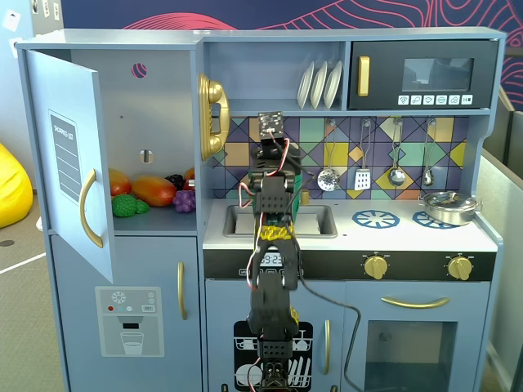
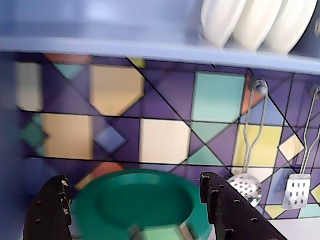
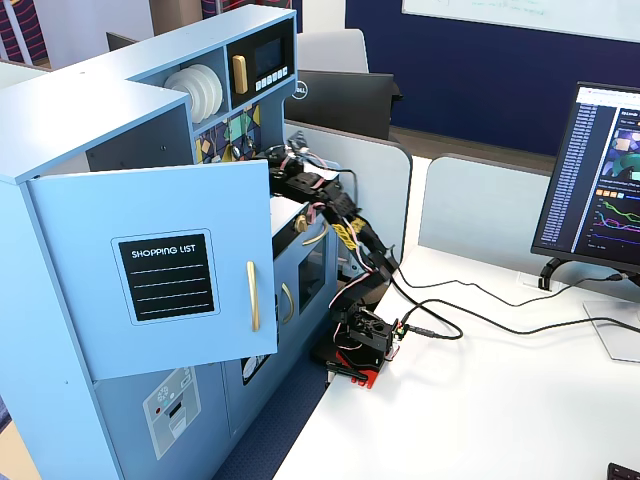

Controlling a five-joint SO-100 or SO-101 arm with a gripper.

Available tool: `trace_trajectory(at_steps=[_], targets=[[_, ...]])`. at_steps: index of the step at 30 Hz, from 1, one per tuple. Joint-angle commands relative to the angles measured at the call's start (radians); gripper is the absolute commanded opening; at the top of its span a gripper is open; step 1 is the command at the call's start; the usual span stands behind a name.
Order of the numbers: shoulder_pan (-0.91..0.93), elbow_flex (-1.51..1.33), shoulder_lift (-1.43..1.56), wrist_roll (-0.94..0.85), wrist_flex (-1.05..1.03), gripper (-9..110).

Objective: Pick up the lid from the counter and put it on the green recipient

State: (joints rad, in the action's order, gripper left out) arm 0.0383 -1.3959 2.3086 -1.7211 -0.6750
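Note:
In the wrist view a round dark-green thing with a rimmed top and a sunken middle (image 2: 145, 200) sits low in the frame, blurred. A pale strap piece (image 2: 155, 233) shows at its near edge. I take it for the green recipient. I cannot pick out the lid as a separate thing. My gripper (image 2: 132, 178) is open, with one black jaw on each side of the green rim and nothing held. In a fixed view my arm (image 1: 274, 204) reaches over the sink and hides the gripper. Only a sliver of green (image 1: 297, 181) shows beside it.
A sink (image 1: 315, 220) lies under the arm. A blue burner ring (image 1: 375, 218) and a shiny silver pot (image 1: 448, 206) are on the right. Utensils (image 2: 248, 185) hang on the tiled wall under a shelf with white plates (image 2: 250, 20). The fridge door (image 1: 73, 180) stands open on the left.

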Motion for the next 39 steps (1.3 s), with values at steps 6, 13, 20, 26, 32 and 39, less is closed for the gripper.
trace_trajectory(at_steps=[6, 13, 20, 26, 32, 39], targets=[[0.048, -0.368, 0.463, 0.037, -0.328, 20], [0.034, -0.770, 0.690, -0.015, -0.543, 0], [0.017, -1.129, 0.818, 0.041, -0.541, 0], [0.018, -1.364, 0.868, 0.166, -0.586, 0], [-0.028, -1.520, 0.868, 0.199, -0.681, 0], [-0.046, -1.600, 0.870, 0.233, -0.793, 0]])
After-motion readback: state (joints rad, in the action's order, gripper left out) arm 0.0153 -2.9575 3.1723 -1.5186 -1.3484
